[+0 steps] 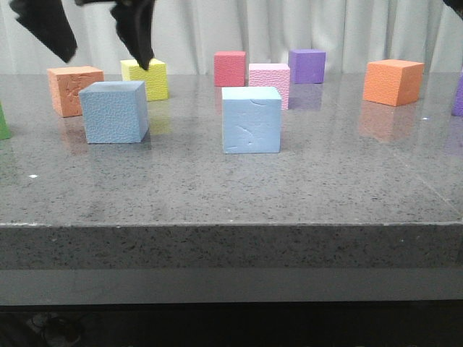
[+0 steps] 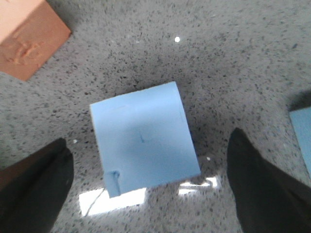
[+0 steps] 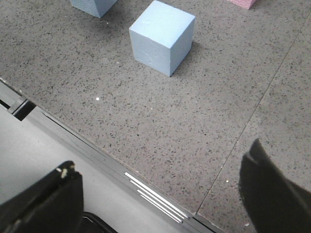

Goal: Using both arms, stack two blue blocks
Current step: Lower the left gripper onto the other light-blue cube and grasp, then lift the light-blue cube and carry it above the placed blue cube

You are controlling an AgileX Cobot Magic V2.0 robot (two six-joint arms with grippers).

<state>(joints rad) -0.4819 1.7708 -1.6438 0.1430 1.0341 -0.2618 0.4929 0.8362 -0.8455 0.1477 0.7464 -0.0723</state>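
Note:
Two pale blue blocks stand apart on the grey table. One is at the left [image 1: 113,112] and the other in the middle [image 1: 251,119]. My left gripper [image 1: 98,43] hangs open above the left block without touching it. In the left wrist view the block [image 2: 143,138] lies below and between the spread fingers [image 2: 265,184], and the other block's edge [image 2: 302,136] shows at the side. My right gripper [image 3: 160,199] is open and empty, high over the table's front edge. The middle block [image 3: 162,36] and a corner of the left block [image 3: 92,6] lie beyond it.
Behind the blue blocks stand an orange cube [image 1: 74,89], a yellow cube [image 1: 147,79], a red cube [image 1: 230,69], a pink cube [image 1: 269,81], a purple cube [image 1: 307,66] and another orange cube [image 1: 393,81]. The table's front edge [image 1: 231,225] runs across the front view.

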